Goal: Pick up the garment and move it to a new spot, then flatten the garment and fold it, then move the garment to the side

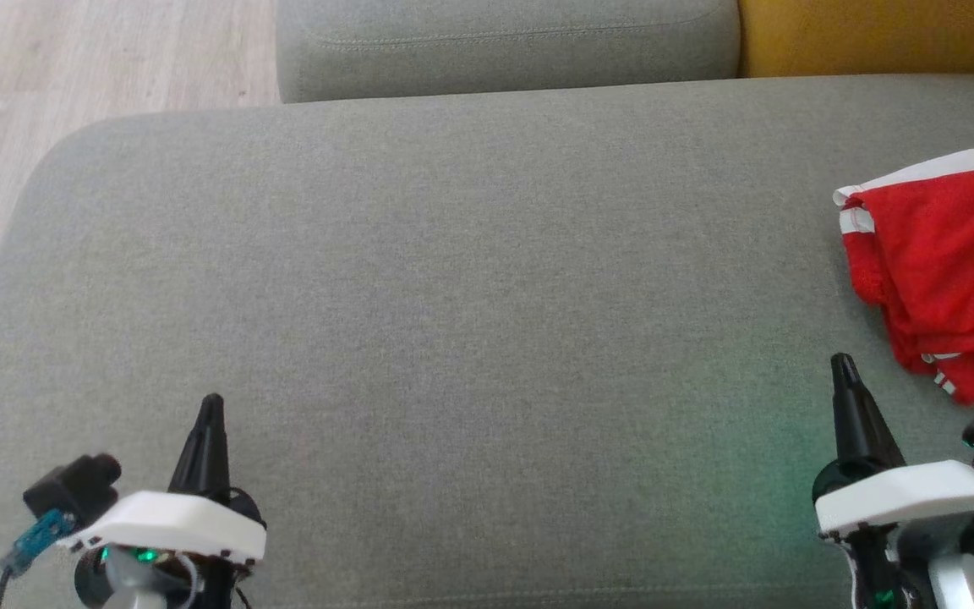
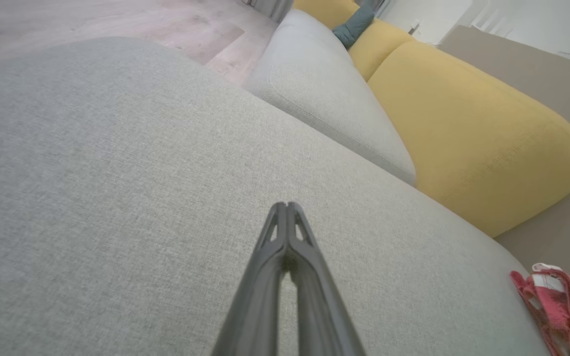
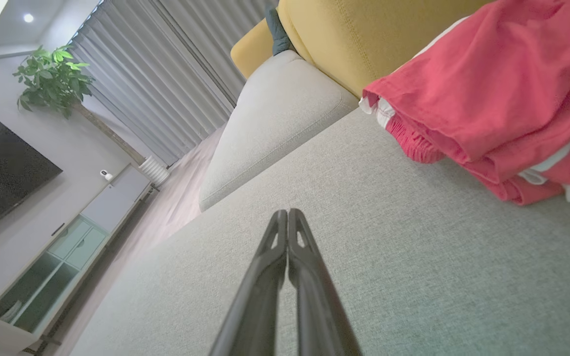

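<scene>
The garment (image 1: pixel 943 271) is a red piece with white trim, lying bunched and partly folded at the far right of the grey sofa seat (image 1: pixel 453 296). It shows again as a red heap (image 3: pixel 493 94) in the right wrist view and small at the edge (image 2: pixel 562 306) of the left wrist view. My right gripper (image 1: pixel 842 362) is shut and empty, just left of and nearer than the garment, apart from it. My left gripper (image 1: pixel 211 399) is shut and empty at the lower left, far from the garment. Both pairs of tips (image 2: pixel 286 205) (image 3: pixel 287 212) press together over bare cushion.
A second grey cushion (image 1: pixel 504 42) and a yellow backrest (image 1: pixel 876 34) lie beyond the seat. Wooden floor (image 1: pixel 73 68) lies past the seat's rounded left corner. A wide stretch of bare fabric spans between the two grippers.
</scene>
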Motion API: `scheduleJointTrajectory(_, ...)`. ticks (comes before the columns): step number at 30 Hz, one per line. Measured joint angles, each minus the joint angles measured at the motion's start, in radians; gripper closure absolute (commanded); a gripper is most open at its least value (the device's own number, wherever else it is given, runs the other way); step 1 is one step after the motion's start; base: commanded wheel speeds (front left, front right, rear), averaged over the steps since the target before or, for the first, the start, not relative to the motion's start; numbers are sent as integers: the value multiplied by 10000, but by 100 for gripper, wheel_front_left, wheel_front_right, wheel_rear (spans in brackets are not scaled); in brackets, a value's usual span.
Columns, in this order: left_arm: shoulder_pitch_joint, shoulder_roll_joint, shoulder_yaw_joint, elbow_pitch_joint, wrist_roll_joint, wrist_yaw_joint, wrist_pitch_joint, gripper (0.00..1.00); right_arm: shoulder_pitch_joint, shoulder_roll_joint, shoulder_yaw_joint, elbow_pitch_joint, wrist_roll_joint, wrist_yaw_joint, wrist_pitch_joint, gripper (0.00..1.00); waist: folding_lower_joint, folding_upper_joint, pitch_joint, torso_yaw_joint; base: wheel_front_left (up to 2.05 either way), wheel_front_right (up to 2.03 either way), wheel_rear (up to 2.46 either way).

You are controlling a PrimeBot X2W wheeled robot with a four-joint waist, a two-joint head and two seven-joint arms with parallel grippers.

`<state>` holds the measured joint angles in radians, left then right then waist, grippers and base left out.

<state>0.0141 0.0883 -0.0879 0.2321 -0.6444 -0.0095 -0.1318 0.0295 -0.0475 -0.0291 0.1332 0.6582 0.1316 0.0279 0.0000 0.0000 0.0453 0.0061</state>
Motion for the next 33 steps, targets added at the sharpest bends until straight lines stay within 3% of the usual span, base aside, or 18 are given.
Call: scheduleJointTrajectory(33,-213,-186,631,182,-3710,-435,922,100,-237,-25,-207,546,3774,0,171,100,0,0,-164,-23,0,0,0)
